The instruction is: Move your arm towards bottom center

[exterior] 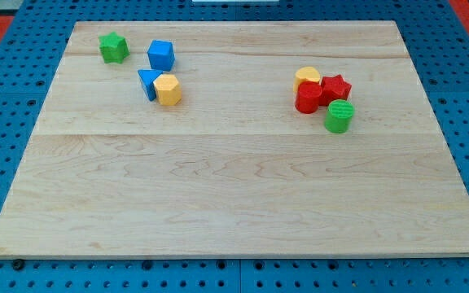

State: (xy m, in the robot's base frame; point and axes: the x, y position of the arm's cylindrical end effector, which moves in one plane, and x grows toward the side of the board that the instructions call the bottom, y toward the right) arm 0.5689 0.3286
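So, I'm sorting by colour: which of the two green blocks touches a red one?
The green cylinder at the view's right, touching the red star; the green star stands alone.

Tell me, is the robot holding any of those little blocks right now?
Nothing is held: neither the rod nor my tip shows in this view, and the blocks lie loose on the wooden board.

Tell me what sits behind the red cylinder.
Behind the red cylinder, toward the view's top, a yellow block peeks out; its lower part is covered, so its shape is unclear. My tip is not in view.
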